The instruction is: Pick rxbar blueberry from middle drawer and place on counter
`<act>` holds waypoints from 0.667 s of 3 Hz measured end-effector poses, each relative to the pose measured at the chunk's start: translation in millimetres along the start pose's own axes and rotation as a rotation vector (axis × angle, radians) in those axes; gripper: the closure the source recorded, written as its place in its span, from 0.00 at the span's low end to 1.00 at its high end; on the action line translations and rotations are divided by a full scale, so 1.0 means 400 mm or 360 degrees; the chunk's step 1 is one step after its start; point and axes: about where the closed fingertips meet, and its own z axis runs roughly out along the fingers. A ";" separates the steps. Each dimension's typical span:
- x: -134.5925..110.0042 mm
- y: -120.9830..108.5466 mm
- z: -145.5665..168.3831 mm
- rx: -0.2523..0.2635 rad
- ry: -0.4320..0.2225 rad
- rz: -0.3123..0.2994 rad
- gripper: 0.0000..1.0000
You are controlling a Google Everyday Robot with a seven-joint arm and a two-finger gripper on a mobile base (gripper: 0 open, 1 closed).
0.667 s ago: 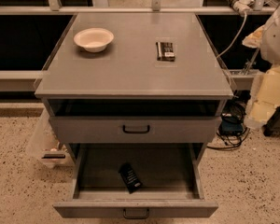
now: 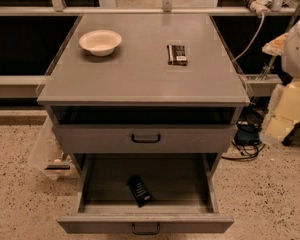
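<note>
Rxbar blueberry (image 2: 139, 190) lies angled in open middle drawer (image 2: 145, 224), near centre. Gripper (image 2: 289, 111) at right edge, well apart from bar, higher; open/closed: can't tell. Counter (image 2: 140, 81) holds white bowl (image 2: 100, 41), dark bar (image 2: 177, 54).

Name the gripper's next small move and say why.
Probably swing the gripper, which is off to the cabinet's right, across to hover above the open drawer. The dark bar lies ungrasped inside it near the front, and it has yet to reach the counter.
</note>
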 end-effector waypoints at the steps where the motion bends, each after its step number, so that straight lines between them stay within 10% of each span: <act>1: -0.011 0.082 0.045 0.0028 -0.0147 0.0002 0.00; 2: -0.029 0.195 0.214 -0.0103 -0.0392 0.0123 0.00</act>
